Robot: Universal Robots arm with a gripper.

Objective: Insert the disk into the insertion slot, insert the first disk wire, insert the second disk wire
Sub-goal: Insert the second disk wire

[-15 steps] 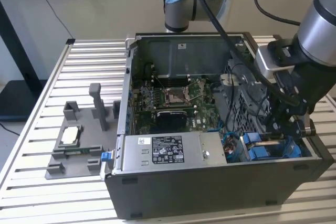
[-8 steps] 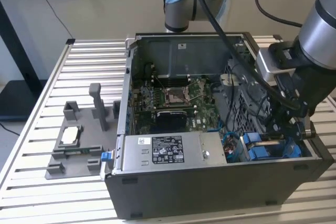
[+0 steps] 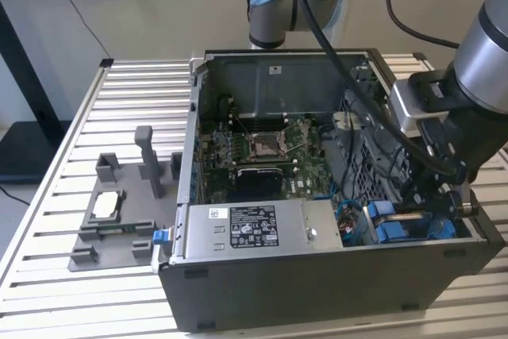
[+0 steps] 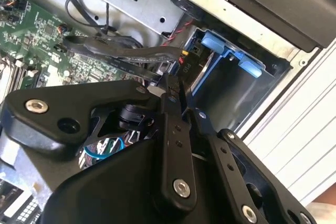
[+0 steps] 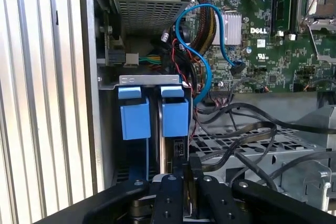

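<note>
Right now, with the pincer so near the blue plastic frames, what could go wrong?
1. The black pincer sits beside loose black cables lying on the perforated metal bay; moving could snag them.
2. A curved blue cable and thin red wires run next to the blue plastic frame; a sideways slip might tug them.

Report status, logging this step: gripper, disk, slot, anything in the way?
Gripper shut, fingertips at the disk edge. Disk upright in the insertion slot, blue tabs showing. Black cables and blue wire crowd alongside.
</note>
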